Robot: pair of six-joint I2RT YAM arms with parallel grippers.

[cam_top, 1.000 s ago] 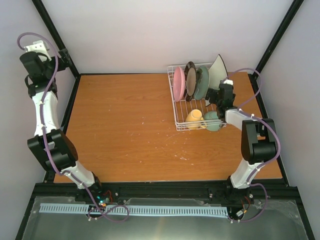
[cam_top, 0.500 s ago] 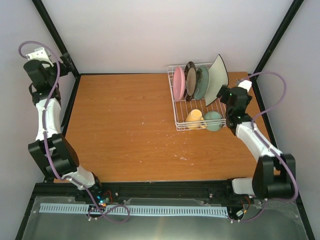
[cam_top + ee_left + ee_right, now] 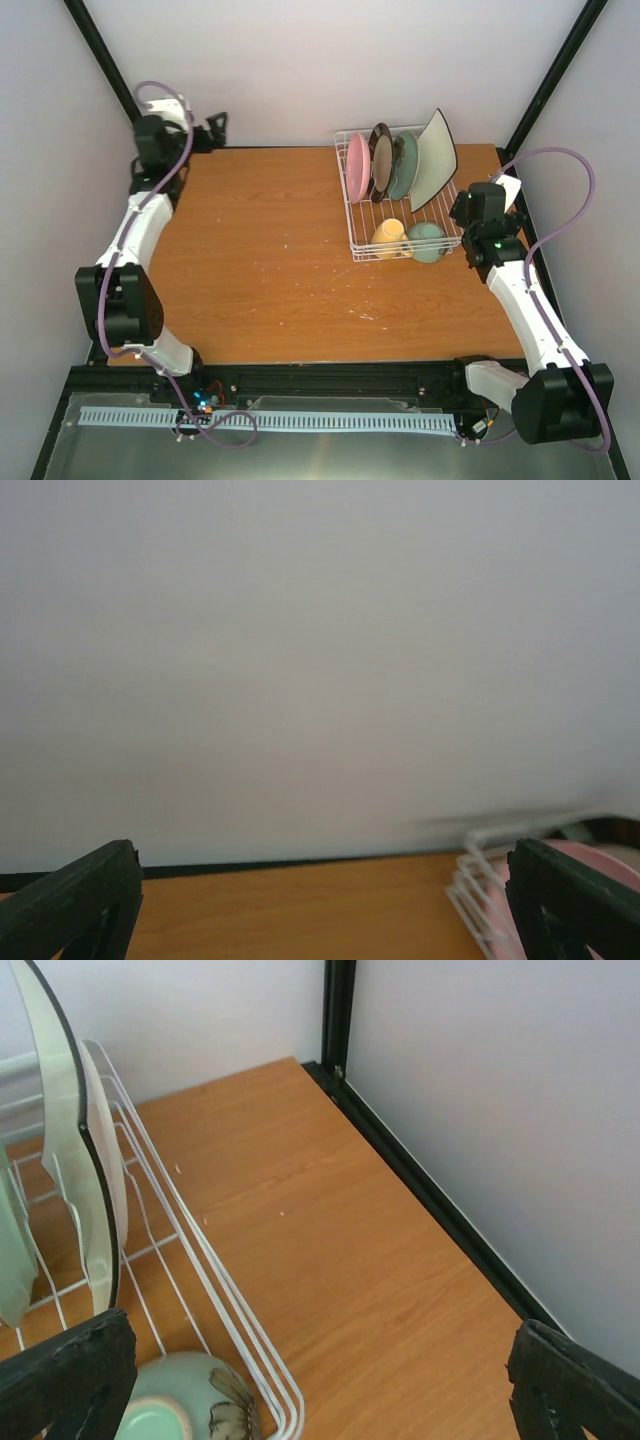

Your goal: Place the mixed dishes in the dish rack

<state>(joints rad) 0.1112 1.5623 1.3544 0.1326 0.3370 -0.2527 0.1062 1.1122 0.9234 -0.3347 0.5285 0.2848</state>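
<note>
The right gripper [image 3: 315, 1385] hangs with its jaws spread wide and nothing between them, just off the right side of the dish rack [image 3: 352, 215]. The left gripper [image 3: 320, 905] is likewise spread and empty, at the table's 11 o'clock corner, well apart from the dishes.

The rack sits toward 1 o'clock on the table [image 3: 260, 250] and appears fully loaded. The pink plate [image 3: 357, 167], dark-rimmed beige plate [image 3: 381, 160] and green plate [image 3: 404, 165] stand on edge in the slots. The white square plate [image 3: 437, 158] leans toward 3 o'clock, its top corner past the rack's wire. The yellow mug [image 3: 389, 238] and mint-green bowl [image 3: 426, 241] lie in the near end.

These look like glazed crockery: stiff, slick and liable to chip, so any correction is best made by pinching an upper rim. The leaning square plate seems the least settled.

The right gripper's room is narrow, between the rack, the black frame post [image 3: 545, 90] at 3 o'clock and its own purple cable [image 3: 560, 170].
</note>
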